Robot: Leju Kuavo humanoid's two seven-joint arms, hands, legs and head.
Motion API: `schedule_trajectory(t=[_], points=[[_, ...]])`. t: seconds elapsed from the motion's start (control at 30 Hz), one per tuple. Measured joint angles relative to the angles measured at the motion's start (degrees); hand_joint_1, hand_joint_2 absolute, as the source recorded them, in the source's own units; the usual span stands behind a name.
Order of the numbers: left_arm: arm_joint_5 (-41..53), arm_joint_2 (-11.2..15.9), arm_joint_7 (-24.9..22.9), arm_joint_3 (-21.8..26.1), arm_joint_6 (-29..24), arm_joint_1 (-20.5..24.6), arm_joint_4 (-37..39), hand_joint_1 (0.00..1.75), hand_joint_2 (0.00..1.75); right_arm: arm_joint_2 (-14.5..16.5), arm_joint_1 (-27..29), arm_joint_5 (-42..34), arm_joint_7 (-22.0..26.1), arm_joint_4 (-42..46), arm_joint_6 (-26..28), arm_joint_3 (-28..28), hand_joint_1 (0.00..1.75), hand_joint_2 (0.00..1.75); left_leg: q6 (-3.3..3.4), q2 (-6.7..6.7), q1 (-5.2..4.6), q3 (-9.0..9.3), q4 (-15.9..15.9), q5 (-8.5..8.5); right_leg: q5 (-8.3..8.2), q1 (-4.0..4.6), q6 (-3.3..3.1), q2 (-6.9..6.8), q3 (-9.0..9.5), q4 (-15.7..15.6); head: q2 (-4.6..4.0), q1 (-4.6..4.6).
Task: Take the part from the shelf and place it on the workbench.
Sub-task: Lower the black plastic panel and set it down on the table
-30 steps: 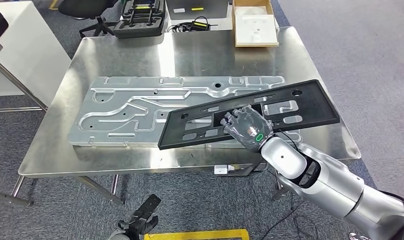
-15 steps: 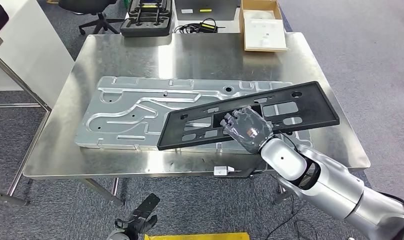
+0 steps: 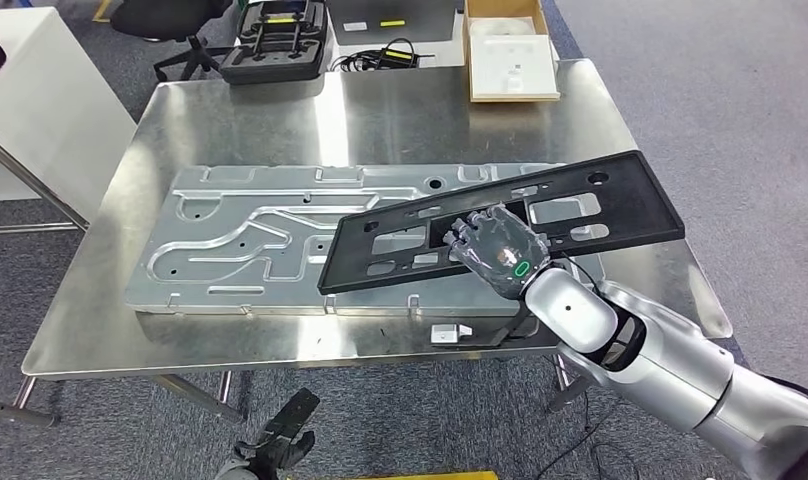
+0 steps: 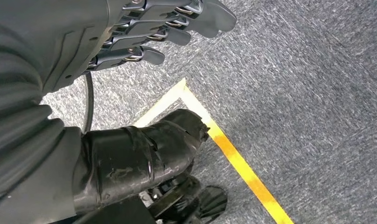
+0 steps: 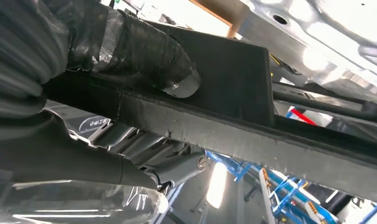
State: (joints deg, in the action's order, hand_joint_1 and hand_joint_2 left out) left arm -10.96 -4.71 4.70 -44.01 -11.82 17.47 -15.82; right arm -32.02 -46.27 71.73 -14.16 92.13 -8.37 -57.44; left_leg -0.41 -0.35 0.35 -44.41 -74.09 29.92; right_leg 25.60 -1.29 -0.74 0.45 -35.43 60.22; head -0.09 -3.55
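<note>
A long flat black part (image 3: 620,200) with several cut-out windows hangs tilted over the steel workbench (image 3: 410,110). My right hand (image 3: 495,250) grips it near its middle, fingers over its top face. In the right wrist view the thumb (image 5: 144,51) presses on the black part (image 5: 238,79), with the other fingers under its edge. The part's left end overlaps a large silver stamped panel (image 3: 250,235) lying on the bench. My left hand (image 4: 163,28) hangs low beside my body over the carpet, fingers apart and holding nothing; the left hand (image 3: 280,440) also shows below the bench.
At the bench's far edge stand a black moulded case (image 3: 275,40), a cable bundle (image 3: 385,55) and an open cardboard box (image 3: 510,50). A white table (image 3: 40,110) is at the left. Yellow floor tape (image 4: 238,158) runs across the grey carpet.
The whole picture has shifted a little, so the camera moved. My right hand still grips the black part, which has hardly moved.
</note>
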Motion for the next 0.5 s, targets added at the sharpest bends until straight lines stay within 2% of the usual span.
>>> schedule_trajectory(t=[0.07, 0.1, 0.13, 0.2, 0.27, 0.3, 0.37, 0.43, 0.47, 0.5], points=[[0.0, 0.0, 0.0, 0.2, 0.0, 0.0, 0.0, 0.0, 1.75, 0.0, 0.0, 0.0, 0.0, 0.0, 0.0, 0.0, 1.75, 1.75, 0.67, 0.0, -0.11, 2.5, 7.1, -4.63, 0.47, 0.09, 0.13, 0.09, 0.69, 0.0, 0.0, 0.01], [0.0, 0.0, 0.0, 0.4, 0.0, 0.0, 0.0, 0.0, 1.75, 0.0, -0.1, 0.0, 0.0, 0.0, 0.0, 0.0, 1.75, 1.75, 1.05, -0.02, -0.26, 4.16, 10.7, -6.18, 0.7, 0.19, 0.28, 0.14, 0.95, -0.1, 0.0, 0.03], [0.0, 0.0, 0.0, 0.5, 0.0, 0.1, 0.0, 0.0, 1.75, 0.0, -0.2, 0.0, 0.0, 0.0, 0.0, 0.0, 1.75, 1.75, 1.36, -0.02, -0.43, 5.39, 13.3, -6.93, 0.88, 0.24, 0.5, 0.19, 1.1, -0.1, 0.0, 0.03], [0.0, 0.1, 0.1, 0.7, 0.0, 0.1, 0.0, 0.0, 1.75, 0.0, -0.2, 0.0, 0.0, 0.0, 0.0, 0.0, 1.75, 1.75, 1.7, -0.06, -0.74, 6.29, 14.9, -6.65, 1.01, 0.28, 1.06, 0.25, 1.19, -0.4, 0.0, 0.03], [0.0, 0.1, 0.1, 0.8, 0.0, 0.0, 0.0, 0.0, 1.75, -0.1, -0.2, 0.0, -0.1, 0.0, 0.0, 0.1, 1.75, 1.75, 2.14, -0.05, -0.54, 6.79, 15.7, -6.72, 1.27, 0.27, 1.64, 0.13, 1.33, -0.5, 0.0, 0.05], [0.0, 0.1, 0.1, 0.8, 0.0, 0.0, 0.0, 0.0, 1.75, -0.1, -0.2, 0.0, -0.1, 0.0, 0.0, 0.1, 1.75, 1.75, 2.45, -0.02, -0.4, 7.17, 16.2, -6.77, 1.94, 0.28, 1.83, 0.05, 1.0, 0.4, 0.0, 0.09], [0.0, 0.1, 0.2, 0.8, 0.0, 0.1, 0.0, 0.0, 1.75, -0.2, -0.3, 0.0, -0.1, 0.1, 0.0, 0.1, 1.75, 1.75, 3.03, 0.01, -0.31, 7.84, 16.7, -6.69, 4.48, 0.25, 1.94, -0.07, -1.41, 5.6, 0.0, 0.2], [0.0, 0.1, 0.2, 0.8, 0.0, 0.0, 0.0, 0.0, 1.75, -0.3, 0.0, 0.0, -0.1, 0.0, 0.0, 0.1, 1.75, 1.75, 3.38, -0.02, -0.38, 8.16, 16.6, -6.33, 6.77, 0.23, 2.06, -0.06, -5.36, 12.6, 0.0, 0.24], [0.0, 0.1, 0.2, 0.8, 0.0, -0.1, 0.0, 0.0, 1.75, -0.4, 0.1, 0.1, -0.1, 0.0, 0.0, 0.1, 1.75, 1.75, 3.42, -0.05, -0.38, 8.32, 16.5, -6.1, 6.62, 0.17, 2.18, -0.08, -6.69, 14.3, 0.0, 0.24], [0.0, 0.1, 0.3, 0.9, 0.0, -0.2, 0.0, 0.0, 1.75, -0.4, 0.2, 0.1, -0.2, 0.0, 0.0, 0.1, 1.75, 1.75, 3.38, -0.09, -0.36, 8.51, 16.4, -5.8, 5.35, 0.08, 2.32, -0.11, -7.06, 14.0, 0.0, 0.24]])
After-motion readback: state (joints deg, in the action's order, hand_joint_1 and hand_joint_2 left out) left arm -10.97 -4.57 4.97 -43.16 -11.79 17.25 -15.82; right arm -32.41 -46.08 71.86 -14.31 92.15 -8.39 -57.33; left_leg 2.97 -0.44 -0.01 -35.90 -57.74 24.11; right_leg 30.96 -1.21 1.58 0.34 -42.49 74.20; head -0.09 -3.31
